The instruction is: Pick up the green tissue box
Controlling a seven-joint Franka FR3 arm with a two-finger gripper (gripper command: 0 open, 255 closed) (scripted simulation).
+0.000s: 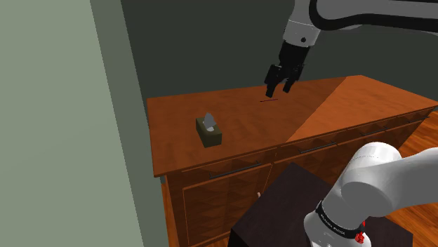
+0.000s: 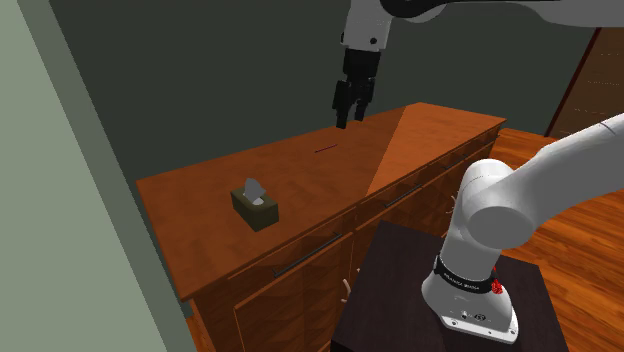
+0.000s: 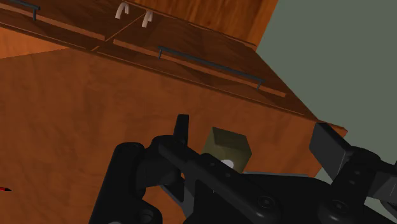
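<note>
A dark olive-green tissue box (image 1: 209,131) with a pale tissue poking out of its top sits on the wooden sideboard top (image 1: 316,105), near the end by the wall. It also appears in the second exterior view (image 2: 255,206). My black gripper (image 1: 279,87) hangs open above the sideboard's back middle, well to the right of the box in the shoulder view and apart from it. From the second exterior view the gripper (image 2: 349,113) is likewise high over the back edge. In the wrist view the box (image 3: 230,147) lies ahead between the spread fingers of the gripper (image 3: 252,124), far from both.
A grey-green wall (image 1: 63,126) stands close beside the sideboard's box end, and a dark wall runs behind it. Drawers with handles (image 1: 231,170) line the sideboard front. A small dark mark (image 1: 268,100) lies under the gripper. The black stand (image 1: 281,210) sits in front.
</note>
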